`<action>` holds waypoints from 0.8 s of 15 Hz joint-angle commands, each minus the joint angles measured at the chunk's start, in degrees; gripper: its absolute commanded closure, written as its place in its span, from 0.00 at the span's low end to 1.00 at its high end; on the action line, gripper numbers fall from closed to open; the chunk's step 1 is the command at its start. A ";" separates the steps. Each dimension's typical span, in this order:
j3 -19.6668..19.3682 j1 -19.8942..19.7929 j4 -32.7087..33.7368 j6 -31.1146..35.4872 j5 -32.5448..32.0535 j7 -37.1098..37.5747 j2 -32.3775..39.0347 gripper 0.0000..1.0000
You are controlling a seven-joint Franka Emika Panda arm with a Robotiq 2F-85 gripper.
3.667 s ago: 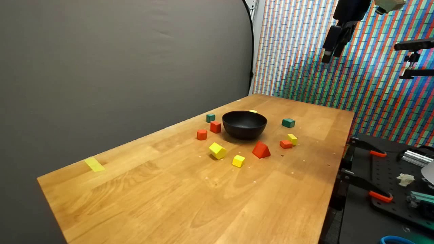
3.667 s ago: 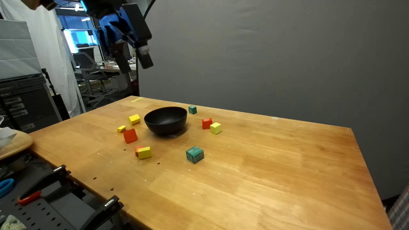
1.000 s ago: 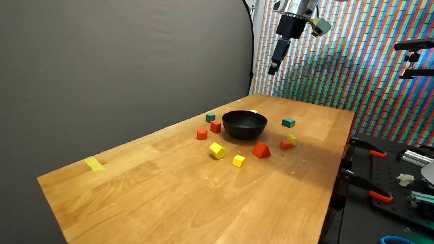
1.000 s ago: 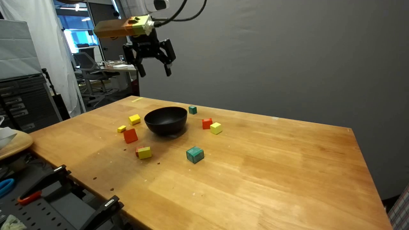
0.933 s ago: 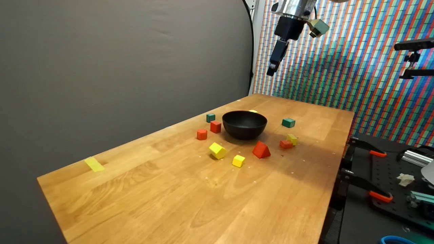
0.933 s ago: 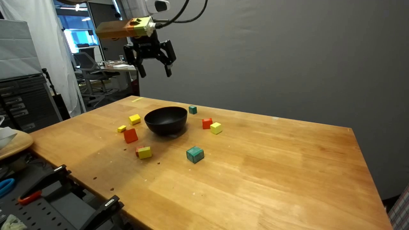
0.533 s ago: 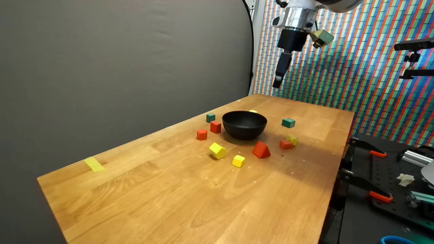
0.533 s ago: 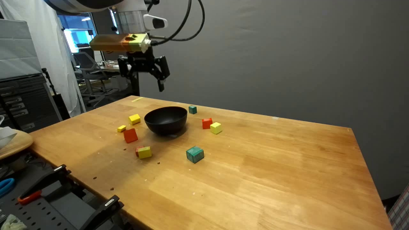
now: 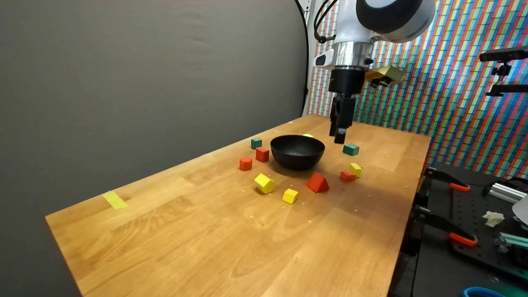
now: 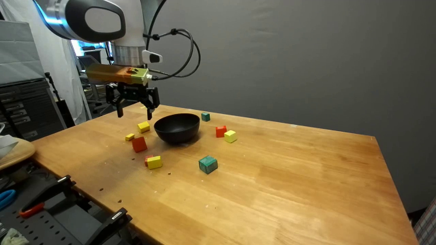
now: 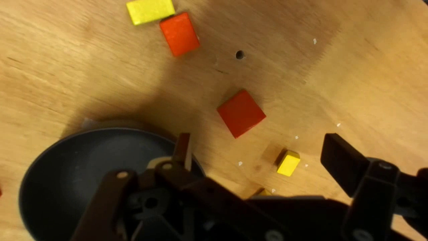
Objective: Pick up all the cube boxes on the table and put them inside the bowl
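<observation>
My gripper [image 10: 135, 115] hangs above the wooden table [image 9: 185, 239], beside the black bowl [image 9: 298, 159], its jaws wide apart and holding nothing. In the wrist view the left finger overlaps the rim of the bowl [image 11: 100, 144]. A small yellow block [image 11: 288, 163] shows below, between the fingertips; a red wedge [image 11: 241, 113] lies just beyond. A larger yellow block [image 9: 265, 183] sits near them. A yellow block [image 9: 355, 170] touches a red one [image 9: 347, 175]. Around the bowl stand green blocks [image 9: 256, 143], red blocks [image 9: 262, 154] and a pale yellow block [image 10: 230, 136]. The bowl's visible inside is bare.
A flat yellow strip [image 9: 115, 200] is stuck near the table's far corner. Black clamps with orange tips [image 9: 445, 227] grip one table edge. A grey backdrop [image 9: 165, 82] rises along the long side. Cables [image 10: 192, 51] loop off the arm.
My gripper has come down toward the table and turned more upright, staying open. Its shadow has shifted too. The blocks and bowl have not moved.
</observation>
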 commanded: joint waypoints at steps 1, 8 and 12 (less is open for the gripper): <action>1.89 -1.45 4.32 -4.94 -2.29 5.79 5.74 0.00; 6.00 -5.30 5.78 -2.02 -0.15 -7.08 10.40 0.00; 6.61 -7.38 3.86 2.09 -2.28 -18.90 10.92 0.00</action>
